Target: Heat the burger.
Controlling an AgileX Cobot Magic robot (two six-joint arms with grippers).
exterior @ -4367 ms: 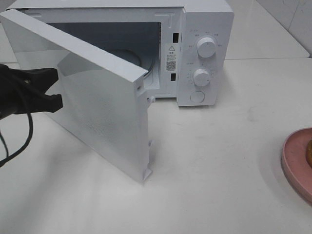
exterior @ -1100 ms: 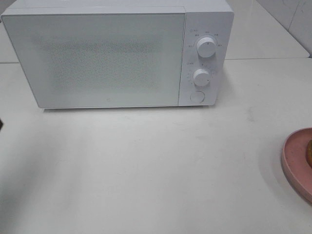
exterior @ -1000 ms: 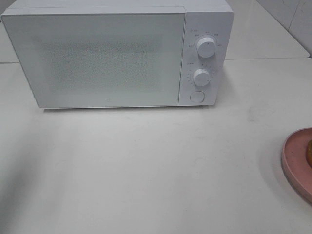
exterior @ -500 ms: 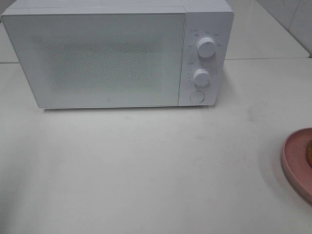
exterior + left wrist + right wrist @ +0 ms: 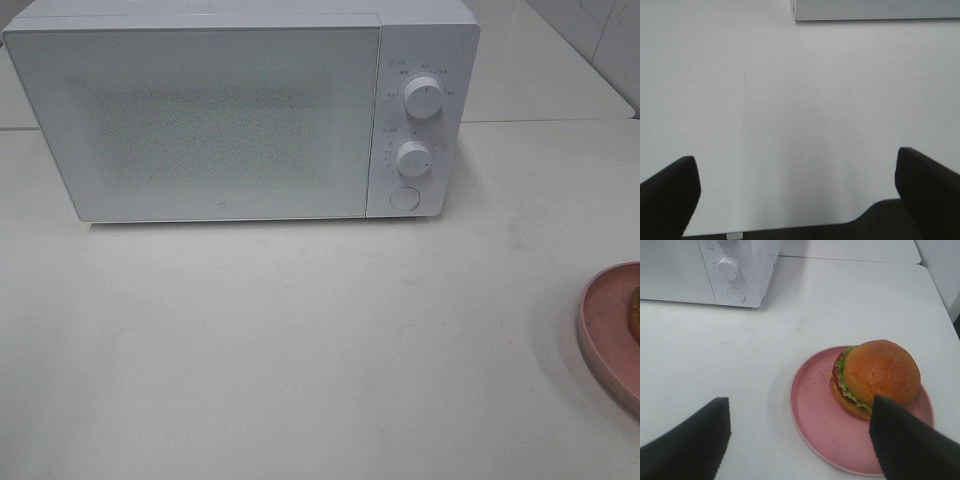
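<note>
Currently: microwave [image 5: 240, 120] door shut, burger [image 5: 877, 376] outside on pink plate [image 5: 812, 415].
Right jaws [image 5: 800, 437] wide, empty, burger just ahead of the right finger; left jaws [image 5: 800, 187] fully open over bare counter [image 5: 790, 100], farther off.

A wide white table [image 5: 300, 350] fills most of the high view, its matte surface marked by faint scuffs and a thin scratch that the left wrist view also shows. A seam runs across the table behind the white microwave [image 5: 240, 110], where a second white tabletop [image 5: 545, 70] meets it. In the far right corner a pale tiled wall [image 5: 610, 40] rises, its grout lines just visible. The light is soft and even, casting only a dim shadow in front of the microwave.
</note>
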